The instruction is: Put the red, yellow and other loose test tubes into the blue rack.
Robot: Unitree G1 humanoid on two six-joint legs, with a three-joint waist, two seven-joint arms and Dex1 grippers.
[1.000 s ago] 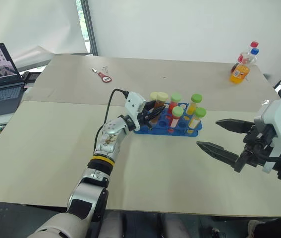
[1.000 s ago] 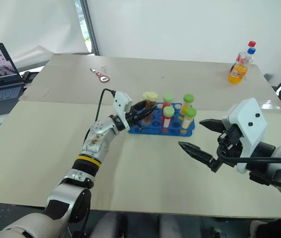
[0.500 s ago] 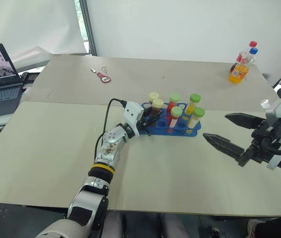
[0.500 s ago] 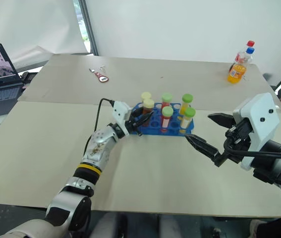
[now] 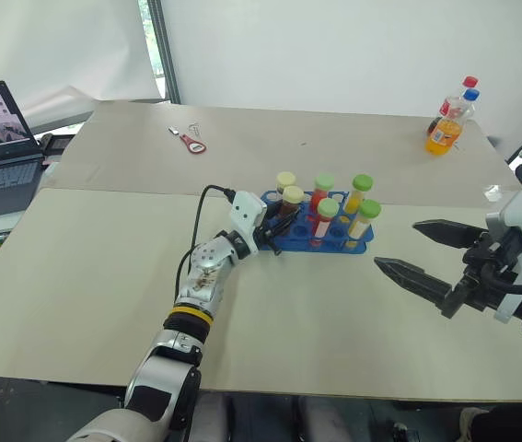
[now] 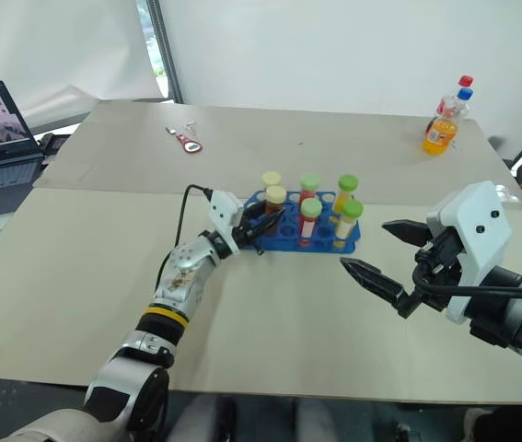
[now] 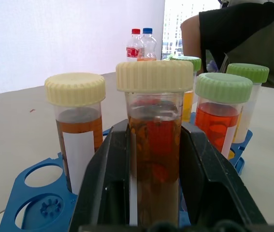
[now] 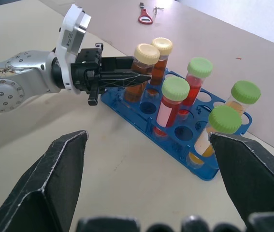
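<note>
on the tabletop point(image 5: 104, 276) stands the blue rack point(image 5: 320, 241), carrying six capped tubes: two cream-capped, four green-capped. the left tool point(image 5: 274, 228) is clamped on one cream-capped tube point(image 7: 153, 145), which sits upright in the rack. the right tool point(image 5: 426, 258) hovers wide and empty beside the rack. the left wrist view adds a person's arm point(image 7: 209, 34) and two bottles point(image 7: 141, 44) behind.

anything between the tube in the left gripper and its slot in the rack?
Nothing visible. The left gripper is shut on the cream-capped tube, which already stands upright at the blue rack beside another cream-capped tube.
</note>
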